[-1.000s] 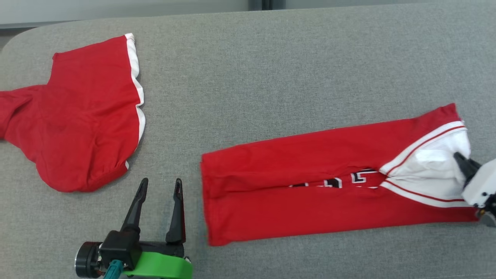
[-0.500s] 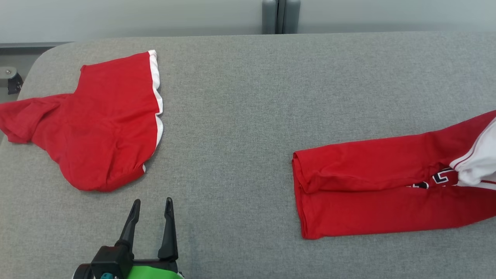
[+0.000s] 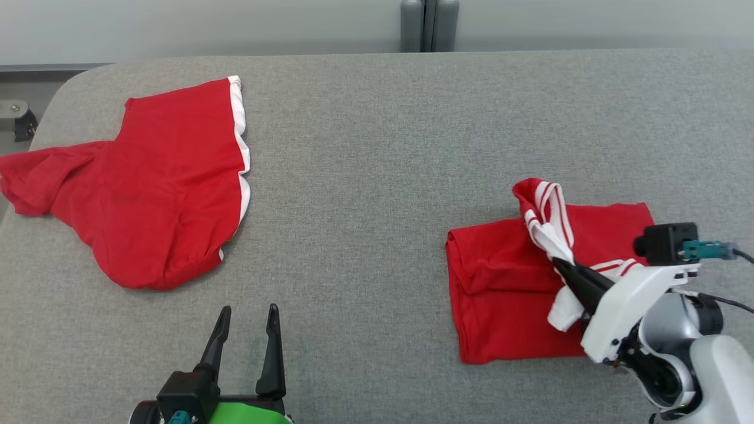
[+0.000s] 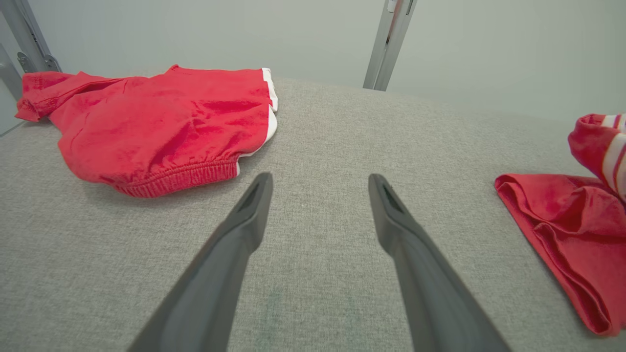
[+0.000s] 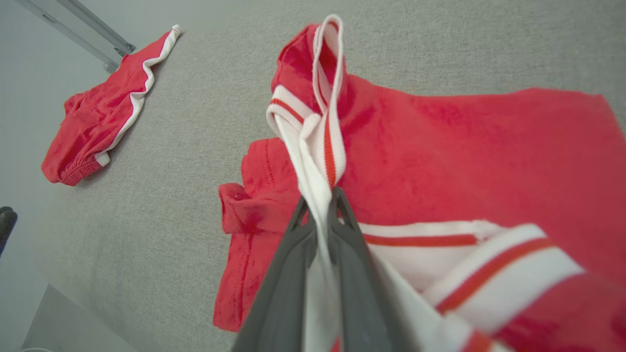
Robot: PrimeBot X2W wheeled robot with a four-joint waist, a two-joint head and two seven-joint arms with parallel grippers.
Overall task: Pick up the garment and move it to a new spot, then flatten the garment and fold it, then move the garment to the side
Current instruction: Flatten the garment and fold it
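Note:
A red garment with white, red-striped trim (image 3: 506,282) lies folded over on the grey table at the right. My right gripper (image 3: 562,266) is shut on its white striped edge (image 5: 318,161), holding that edge up over the folded red body (image 5: 464,146). The garment's left fold also appears at the right of the left wrist view (image 4: 562,230). My left gripper (image 3: 246,315) stands open near the table's front edge, left of centre, with nothing between its fingers (image 4: 254,205).
A second red garment with white trim (image 3: 159,182) lies spread at the table's left, with a sleeve-like part reaching the left edge (image 3: 29,176). Grey posts (image 3: 429,23) stand behind the table's far edge. Bare grey surface (image 3: 365,176) separates the two garments.
The right gripper has carried the garment's white striped end leftward over its body, halving its length. The head camera shifted between the earliest frame and now. The left gripper stays open.

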